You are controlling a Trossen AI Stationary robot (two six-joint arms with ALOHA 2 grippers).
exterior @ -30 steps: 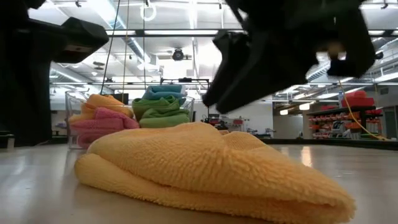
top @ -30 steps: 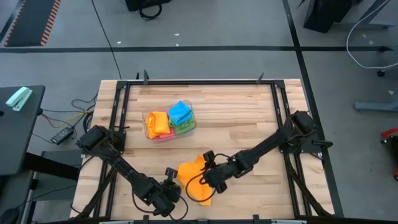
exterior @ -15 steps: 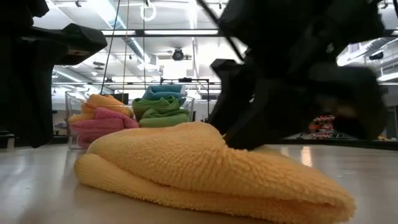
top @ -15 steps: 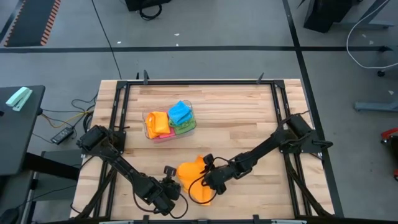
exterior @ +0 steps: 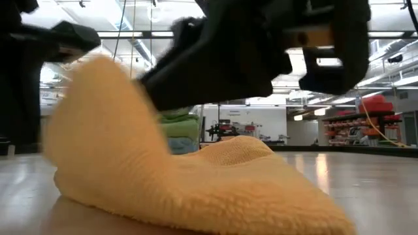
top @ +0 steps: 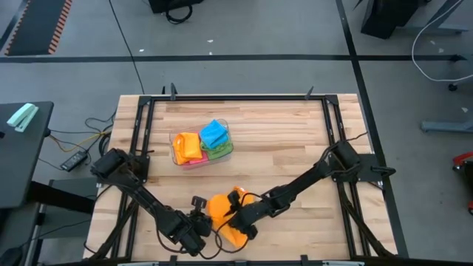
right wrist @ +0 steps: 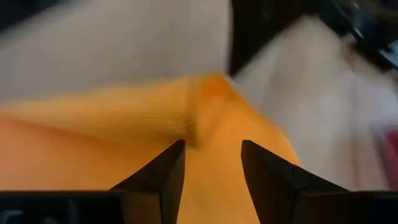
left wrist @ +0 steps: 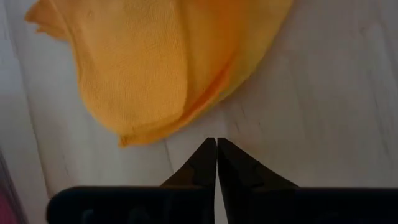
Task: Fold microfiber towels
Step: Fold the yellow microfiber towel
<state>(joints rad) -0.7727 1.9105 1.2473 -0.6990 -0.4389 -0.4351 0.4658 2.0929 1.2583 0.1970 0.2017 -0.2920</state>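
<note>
Left to right: the left gripper (top: 198, 223), fingers pressed together and holding nothing, is waiting just beside the soft orange microfibre towel (top: 224, 216), which is lying bunched at the near edge of the wooden slatted table (top: 281, 140). The right gripper (top: 235, 214), fingers spread, is straddling a raised fold of it. The cloth is draping limply, so it probably handles light, floppy and non-slippery; hems or corners look like the best holds.
</note>
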